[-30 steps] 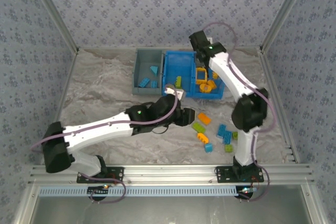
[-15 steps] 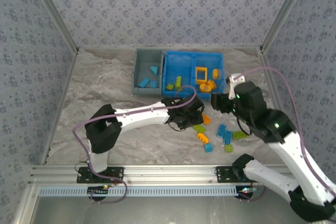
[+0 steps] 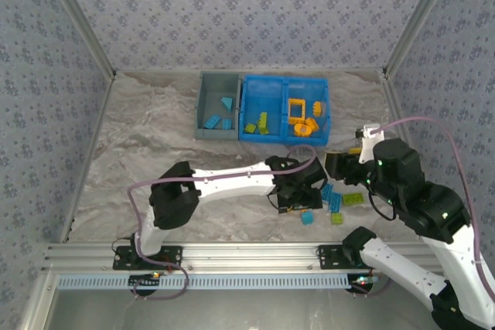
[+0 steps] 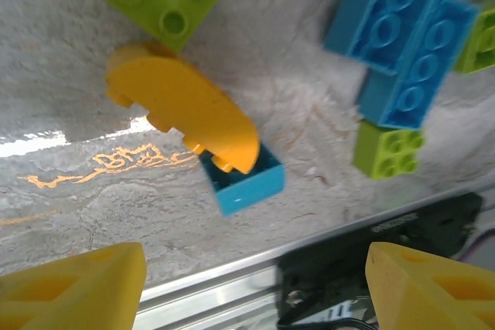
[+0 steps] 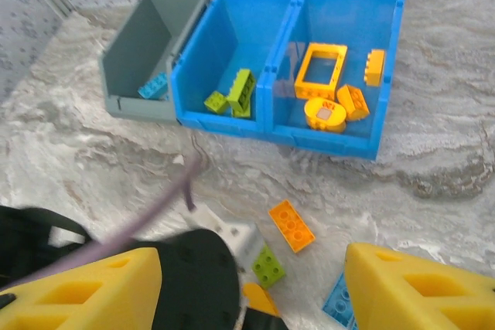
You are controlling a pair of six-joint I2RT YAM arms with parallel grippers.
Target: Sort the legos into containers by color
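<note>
Hovering with left fingers (image 4: 73, 284) apart over orange brick (image 4: 182, 110), slanted lengthwise toward table's (image 4: 309, 113) near edge, tip on blue brick (image 4: 244, 179); right fingers (image 5: 410, 284) apart.

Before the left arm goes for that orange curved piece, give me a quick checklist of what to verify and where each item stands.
1. Left gripper open: ok, fingers wide apart with nothing between them.
2. Orange curved brick lined up between the fingers: ok, slightly left of centre and ahead of the tips.
3. That brick free of neighbours: not ok, its end overlaps a small blue brick.
4. Room in the orange compartment of the blue bin: ok, bare floor shows.
5. Right gripper clear of the left one: not ok, it hovers close beside it over the same pile.
</note>
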